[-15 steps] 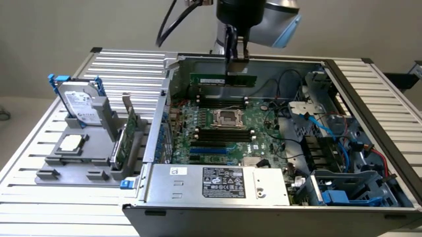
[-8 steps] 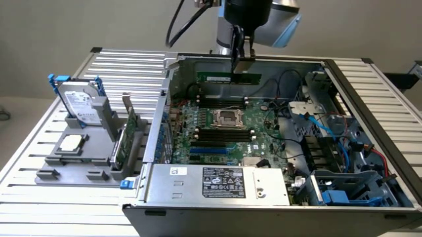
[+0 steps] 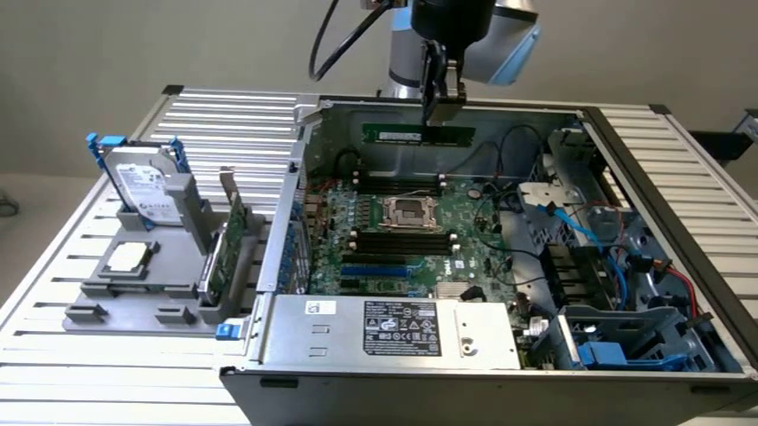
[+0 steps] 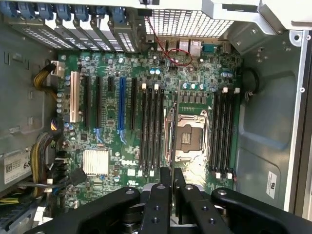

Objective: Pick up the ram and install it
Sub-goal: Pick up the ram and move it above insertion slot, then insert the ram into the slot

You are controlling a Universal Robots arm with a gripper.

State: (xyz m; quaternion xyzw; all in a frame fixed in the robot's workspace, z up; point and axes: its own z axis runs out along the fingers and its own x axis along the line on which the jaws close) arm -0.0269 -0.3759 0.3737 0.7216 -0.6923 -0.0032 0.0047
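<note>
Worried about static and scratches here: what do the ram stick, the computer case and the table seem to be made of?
Ram stick: thin green matt board, likely fibreglass circuit laminate. Computer case: grey sheet metal, probably steel, judging by its thin folded walls and dull sheen. Table: pale silvery ribbed slats, probably aluminium.

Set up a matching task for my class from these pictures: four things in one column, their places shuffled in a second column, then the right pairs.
Things:
1. ram
2. hard drive
3. processor socket
4. power supply

Places:
A. middle of the motherboard
B. clamped in the tool, above the open case
C. upright in the grey stand outside the case
D. along the case edge nearest the exterior camera

Pairs: 1-B, 2-C, 3-A, 4-D
</note>
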